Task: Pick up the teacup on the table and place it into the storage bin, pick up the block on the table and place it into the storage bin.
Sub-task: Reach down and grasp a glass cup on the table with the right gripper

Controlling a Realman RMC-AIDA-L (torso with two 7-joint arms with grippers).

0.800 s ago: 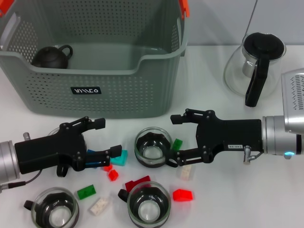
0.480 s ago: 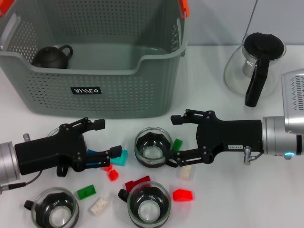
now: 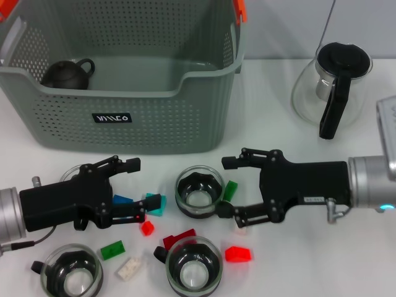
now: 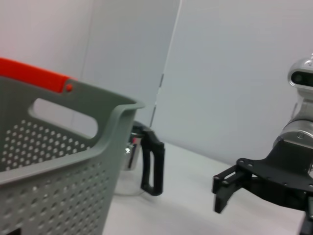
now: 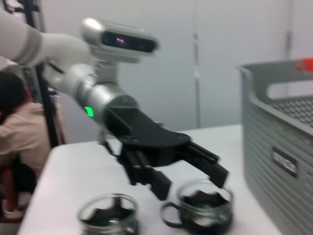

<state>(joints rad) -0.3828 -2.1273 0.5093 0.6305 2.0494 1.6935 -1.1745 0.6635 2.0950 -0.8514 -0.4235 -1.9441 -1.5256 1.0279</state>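
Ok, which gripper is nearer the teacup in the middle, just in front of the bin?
Right. The right gripper has its open jaws above the table just right of the middle teacup; the left gripper sits farther off to the cup's left, over the teal block.

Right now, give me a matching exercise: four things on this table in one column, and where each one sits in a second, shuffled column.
Things:
1. dark teapot
2. glass pitcher
3. red block
4. white block

Places:
A. far right of the table, beside the storage bin
B. inside the storage bin
C. between the two nearest teacups
D. just right of the nearest middle teacup

Pairs: 1-B, 2-A, 3-D, 4-C
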